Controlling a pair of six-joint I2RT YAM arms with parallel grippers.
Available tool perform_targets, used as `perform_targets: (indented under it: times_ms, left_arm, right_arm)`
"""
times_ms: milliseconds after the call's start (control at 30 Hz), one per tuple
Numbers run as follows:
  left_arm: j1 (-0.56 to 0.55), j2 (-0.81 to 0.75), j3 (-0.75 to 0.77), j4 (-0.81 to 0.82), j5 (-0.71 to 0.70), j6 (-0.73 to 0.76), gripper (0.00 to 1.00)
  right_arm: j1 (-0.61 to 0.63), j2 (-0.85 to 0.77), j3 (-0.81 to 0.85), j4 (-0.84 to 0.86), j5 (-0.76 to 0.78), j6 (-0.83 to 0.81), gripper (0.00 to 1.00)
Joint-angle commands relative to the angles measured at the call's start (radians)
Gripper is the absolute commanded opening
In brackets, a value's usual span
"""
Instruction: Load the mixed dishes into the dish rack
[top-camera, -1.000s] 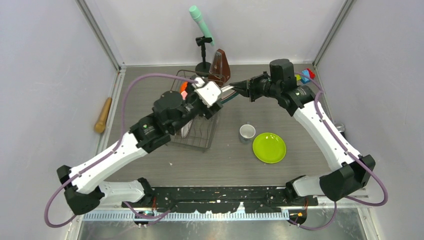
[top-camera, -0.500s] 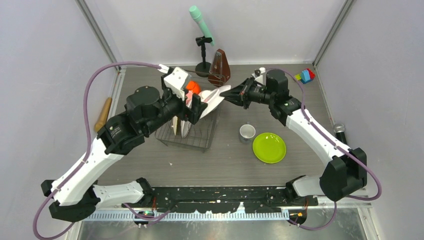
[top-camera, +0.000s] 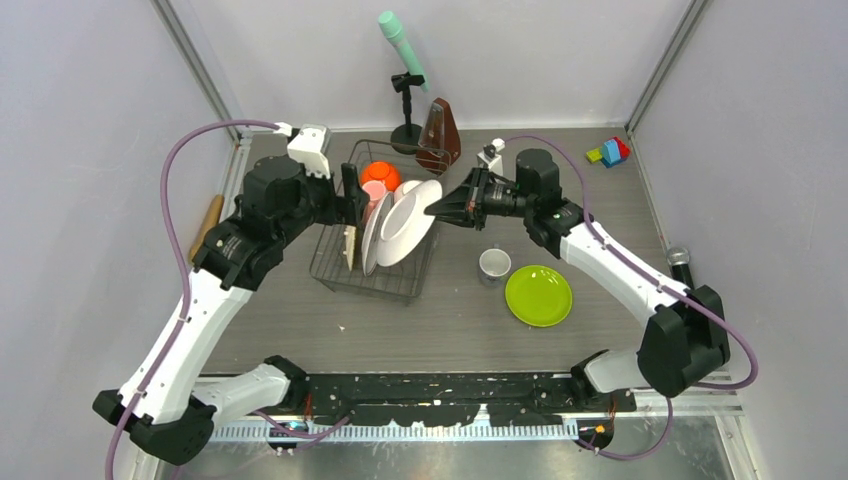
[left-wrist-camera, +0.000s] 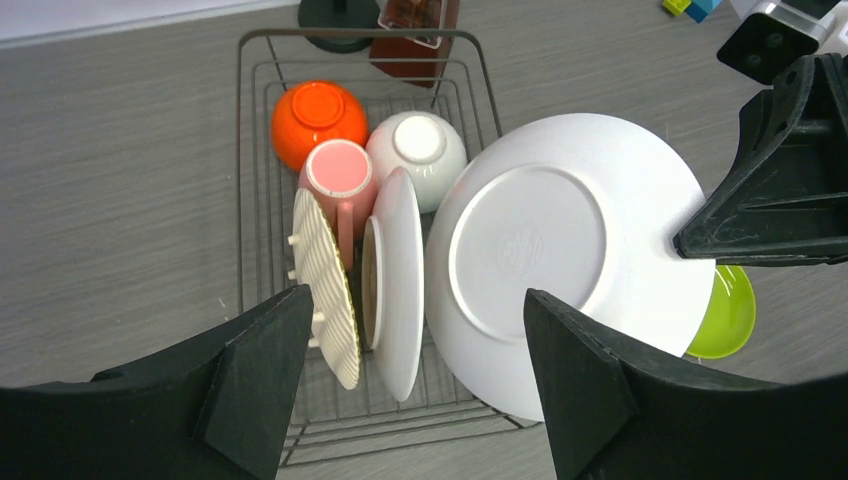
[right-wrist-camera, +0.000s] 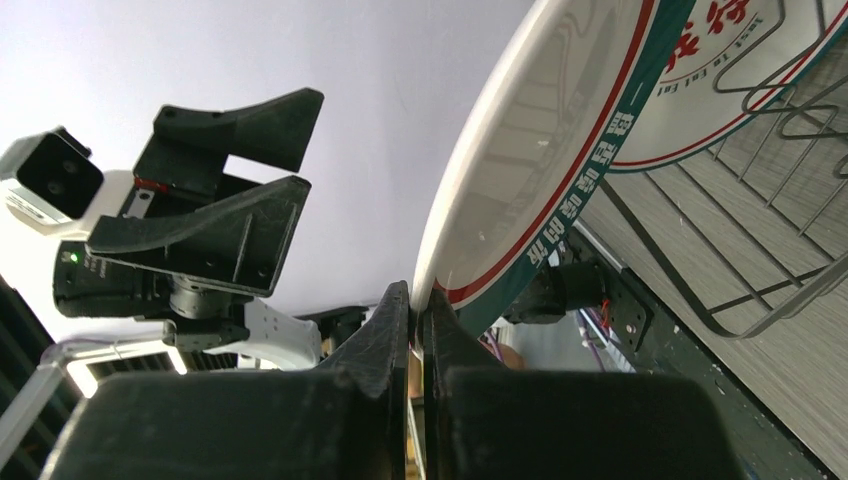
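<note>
Top external: the dish rack (top-camera: 385, 285) already holds bowls (left-wrist-camera: 316, 118), mug (left-wrist-camera: 338, 175) and two plates (left-wrist-camera: 395, 280); right gripper (top-camera: 434, 211), clamped on a white plate (top-camera: 405, 230), hovers over its right side; left gripper (left-wrist-camera: 415, 295) gapes empty; cup (top-camera: 494, 264) and lime-green plate (top-camera: 538, 295) lie outside, right of it.

Top external cam sits high above the near edge of the table (top-camera: 300, 330) and looks down and forward, far enough back to take in the whole tabletop plus the back wall. The left wrist cam looks steeply down between its own fingers (left-wrist-camera: 250, 390) onto the dish rack (left-wrist-camera: 258, 200), medium-close (the rack fills most of the shot). The right wrist cam is jammed right up against the rim of the white plate (right-wrist-camera: 540, 170), looking along its fingers (right-wrist-camera: 380, 380) and sideways. All three views share that plate and the rack. The left wrist view also catches the right gripper (left-wrist-camera: 688, 240), and the right wrist view catches the left gripper (right-wrist-camera: 230, 200).
</note>
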Motion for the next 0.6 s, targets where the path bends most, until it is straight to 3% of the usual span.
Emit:
perform_targets:
  times_ms: [0, 400, 567]
  left_arm:
    - [0.033, -0.021, 0.002, -0.007, 0.017, -0.027, 0.80]
    - [0.103, -0.033, -0.033, -0.005, 0.009, -0.032, 0.80]
    - [0.106, -0.030, -0.056, 0.008, -0.005, -0.036, 0.79]
  right_arm:
    - [0.019, 0.024, 0.082, 0.051, -0.046, -0.080, 0.00]
    - [0.041, 0.094, 0.132, -0.141, 0.019, -0.220, 0.00]
    - [0.048, 0.118, 0.121, -0.136, 0.026, -0.228, 0.00]
